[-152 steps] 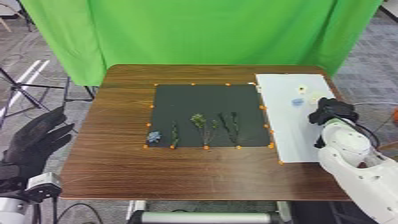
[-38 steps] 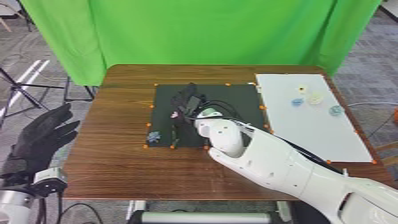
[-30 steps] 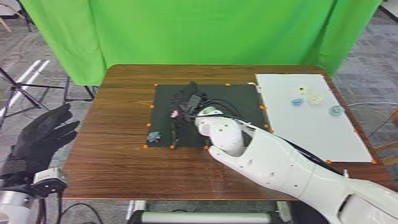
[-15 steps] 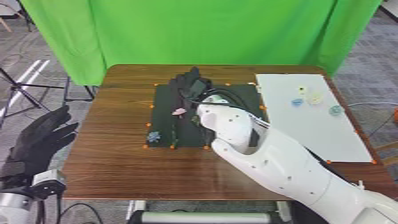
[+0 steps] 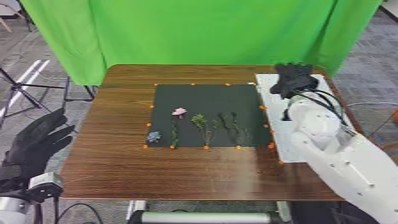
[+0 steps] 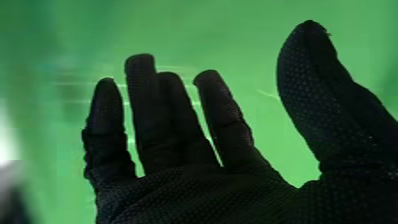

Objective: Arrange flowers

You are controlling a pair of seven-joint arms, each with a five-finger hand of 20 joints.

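Right hand: the right hand (image 5: 295,80) is held open over the far end of the white sheet (image 5: 289,150), fingers straight, nothing gripped.
Left hand: the left hand (image 5: 31,142) is held open beyond the left edge of the worktop (image 5: 178,175).
Pink flower: set on the black mat (image 5: 204,95), at the far end of the leftmost stem (image 5: 175,134); placed left of the right hand and nearer the robot.
Blue flower: laid at the mat's near left corner (image 5: 154,136).
Bare stems: two bare stems (image 5: 234,122) are laid lengthwise away from the robot, right of the leafy stem (image 5: 200,121).
Coming move: probably a reach down to the sheet; the right hand is much the nearer, and any bloom would then be carried leftward to a stem's far end.
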